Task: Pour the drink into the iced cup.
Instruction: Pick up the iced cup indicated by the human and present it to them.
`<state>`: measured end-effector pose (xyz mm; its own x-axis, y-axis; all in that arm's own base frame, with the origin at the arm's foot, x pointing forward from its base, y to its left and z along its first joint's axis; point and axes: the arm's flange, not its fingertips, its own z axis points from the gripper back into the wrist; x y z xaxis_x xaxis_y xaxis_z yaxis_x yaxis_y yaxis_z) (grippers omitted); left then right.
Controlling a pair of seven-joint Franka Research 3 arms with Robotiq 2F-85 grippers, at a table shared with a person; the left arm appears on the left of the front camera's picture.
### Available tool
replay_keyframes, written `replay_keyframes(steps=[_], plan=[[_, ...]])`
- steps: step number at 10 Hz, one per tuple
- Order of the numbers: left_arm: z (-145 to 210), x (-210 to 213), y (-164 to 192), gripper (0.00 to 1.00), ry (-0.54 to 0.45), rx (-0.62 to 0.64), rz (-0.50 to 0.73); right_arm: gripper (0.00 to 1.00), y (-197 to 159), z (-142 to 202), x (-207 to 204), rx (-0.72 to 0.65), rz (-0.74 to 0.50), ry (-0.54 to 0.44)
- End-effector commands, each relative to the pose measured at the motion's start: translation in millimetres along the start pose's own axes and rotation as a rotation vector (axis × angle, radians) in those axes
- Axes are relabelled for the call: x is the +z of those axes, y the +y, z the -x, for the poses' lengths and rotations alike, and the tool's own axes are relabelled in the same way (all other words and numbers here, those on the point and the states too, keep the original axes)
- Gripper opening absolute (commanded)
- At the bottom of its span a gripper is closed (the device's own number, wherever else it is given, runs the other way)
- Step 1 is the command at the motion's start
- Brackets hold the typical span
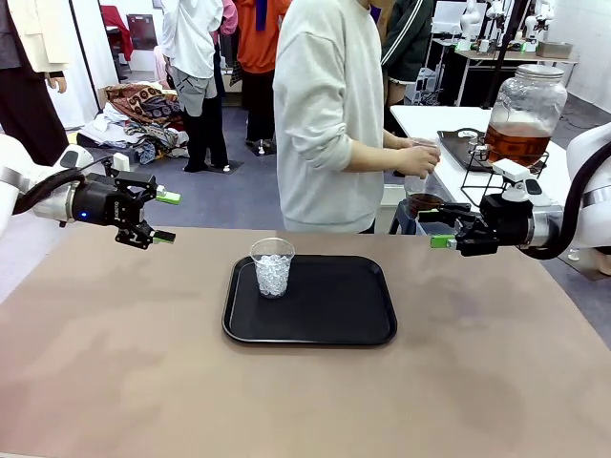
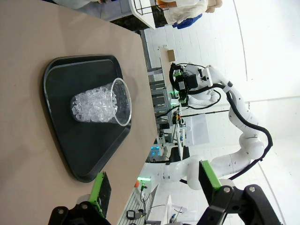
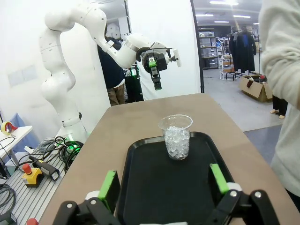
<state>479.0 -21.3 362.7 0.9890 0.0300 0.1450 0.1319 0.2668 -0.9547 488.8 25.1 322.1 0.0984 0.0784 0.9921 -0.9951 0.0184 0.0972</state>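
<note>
- Viewing from the front, we note the drink (image 1: 516, 143): amber-brown liquid filling the lower part of a clear dispenser jar (image 1: 525, 95) with a metal lid. The jar is raised on a wire stand (image 1: 477, 176) on a white side table (image 1: 430, 119), far right.
- The right wrist view shows the iced cup (image 3: 176, 137) up close, in line between that gripper's fingers, with the left arm beyond it.
- The left wrist view is rolled sideways and has the right arm beyond the cup.
- The iced cup is clear and upright, with ice up to about two thirds. It stands on the far left part of a black tray (image 1: 334, 301) in the middle of the brown table (image 1: 115, 363).
- The left gripper (image 1: 167, 218) hovers over the far left of the table, jaws spread, nothing between them.
- The right gripper (image 1: 434, 227) hovers at the right edge, jaws spread and empty, well apart from the cup.
- A person (image 1: 329, 114) stands at the far side, turned toward the side table, with a hand (image 1: 420, 157) near the jar's base. The person's body stands between the cup and the jar.
</note>
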Motion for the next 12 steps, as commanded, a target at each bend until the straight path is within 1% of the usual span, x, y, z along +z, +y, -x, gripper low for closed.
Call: replay_keyframes(steps=[1, 12], plan=[[1.0, -0.6, -0.2, 1.00, -0.011, -0.012, 0.011, 1.00, -0.9, -3.1, -1.2, 0.004, -0.002, 0.003], [1.0, -0.6, -0.2, 1.00, -0.011, -0.012, 0.011, 1.00, -0.9, -3.1, -1.2, 0.004, -0.002, 0.003]])
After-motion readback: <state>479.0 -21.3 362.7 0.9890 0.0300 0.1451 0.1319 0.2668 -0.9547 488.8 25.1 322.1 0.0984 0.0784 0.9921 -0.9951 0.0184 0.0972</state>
